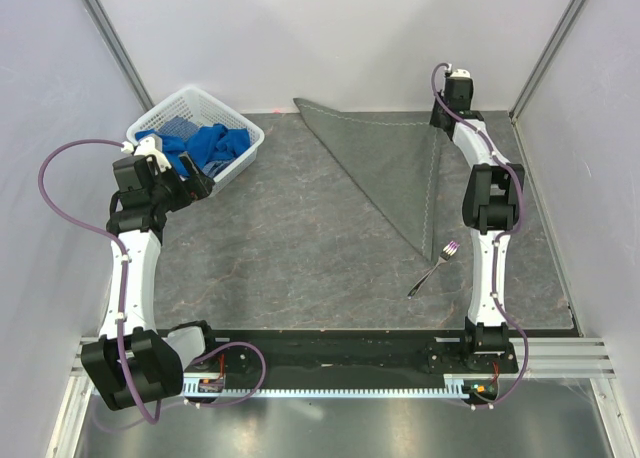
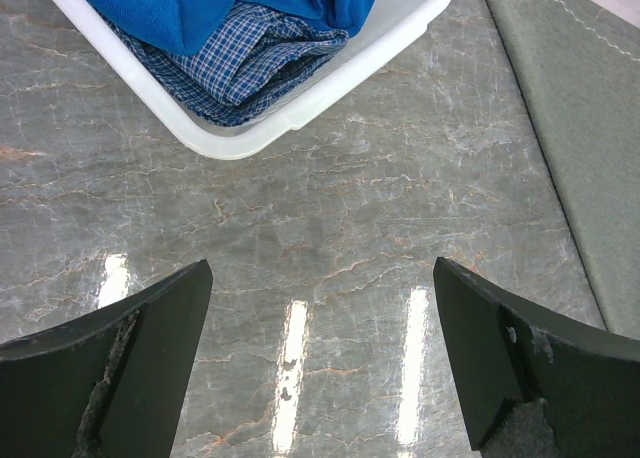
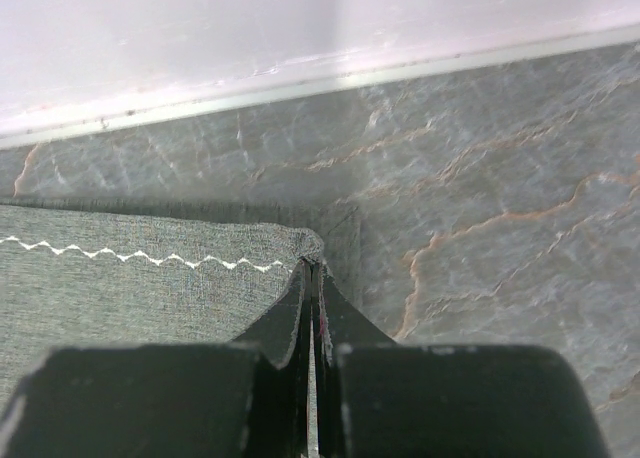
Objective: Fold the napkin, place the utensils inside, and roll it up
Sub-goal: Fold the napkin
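Place: you're working in a robot test cell in a lab, not a home.
Walls: plain white panels [image 1: 330, 38] close you in on three sides, joined by metal posts [image 1: 108, 38].
Table: grey marble-look table [image 1: 300, 248].
Mount: your arms [image 1: 135, 268] bolt onto an aluminium rail [image 1: 570, 358].

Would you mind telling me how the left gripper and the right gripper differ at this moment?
The left gripper is open; the right gripper is shut. The left hangs over bare table beside the basket, holding nothing; the right pinches the far corner of the napkin. Both have dark fingers.
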You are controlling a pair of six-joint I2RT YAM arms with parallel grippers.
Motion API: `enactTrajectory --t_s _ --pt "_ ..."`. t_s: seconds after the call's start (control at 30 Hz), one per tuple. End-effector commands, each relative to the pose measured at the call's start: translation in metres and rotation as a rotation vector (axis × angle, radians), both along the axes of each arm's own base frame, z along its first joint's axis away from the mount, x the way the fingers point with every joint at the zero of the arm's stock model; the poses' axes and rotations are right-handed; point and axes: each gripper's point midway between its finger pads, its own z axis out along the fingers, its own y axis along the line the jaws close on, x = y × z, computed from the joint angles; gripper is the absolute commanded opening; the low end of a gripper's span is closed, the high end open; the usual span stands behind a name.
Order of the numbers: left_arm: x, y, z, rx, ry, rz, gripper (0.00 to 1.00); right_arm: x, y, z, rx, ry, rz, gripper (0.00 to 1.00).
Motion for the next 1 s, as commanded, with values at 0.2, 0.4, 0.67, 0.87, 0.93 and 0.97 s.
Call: enactTrajectory --t_s 0.2,0.4,0.67,0.87,0.93,0.97 --pt "0.002 0.001 0.001 0.035 -0.014 -0.028 0.99 0.029 0.006 0.008 0.005 -0.084 0.058 0.0" --pt "0.002 0.001 0.001 0.034 -0.015 -0.026 0.99 0.033 0.01 -0.004 0.021 -0.085 0.075 0.0" --pt "0.002 0.001 0.0 0.033 -0.01 -0.03 0.99 0.034 0.004 -0.013 0.011 -0.081 0.04 0.02" --pt "0.002 0.001 0.0 0.035 -0.011 -0.027 0.99 0.032 0.004 -0.001 0.002 -0.09 0.041 0.61" --pt "0.002 0.0 -0.001 0.03 -0.009 -0.035 0.99 0.03 0.003 0.009 0.004 -0.1 0.042 0.77" --pt "0.002 -0.001 -0.001 0.028 -0.01 -0.037 0.99 0.026 0.004 0.02 0.005 -0.107 0.045 0.8"
